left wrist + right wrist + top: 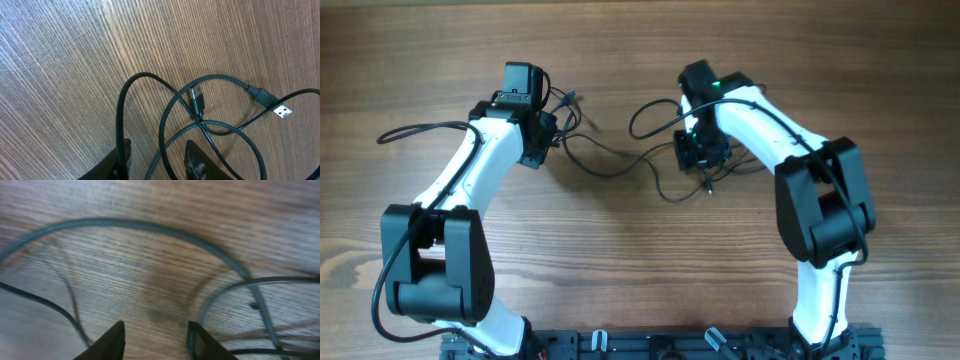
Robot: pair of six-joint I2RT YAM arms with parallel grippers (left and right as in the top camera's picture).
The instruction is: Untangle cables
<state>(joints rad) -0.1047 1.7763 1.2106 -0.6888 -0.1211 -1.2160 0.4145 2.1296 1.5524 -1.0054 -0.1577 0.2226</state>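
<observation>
Thin black cables lie loosely tangled on the wooden table between my two arms, with a loop near the right arm. In the left wrist view the cables cross in overlapping loops. A black USB plug lies at the crossing and a silver-tipped plug to the right. My left gripper is open, low over the table, with two strands passing between its fingers. My right gripper is open and empty; cable arcs curve ahead of it and beside its right finger.
A thicker black robot cable trails left from the left arm. The arms' base rail runs along the near table edge. Bare wood lies between the arms.
</observation>
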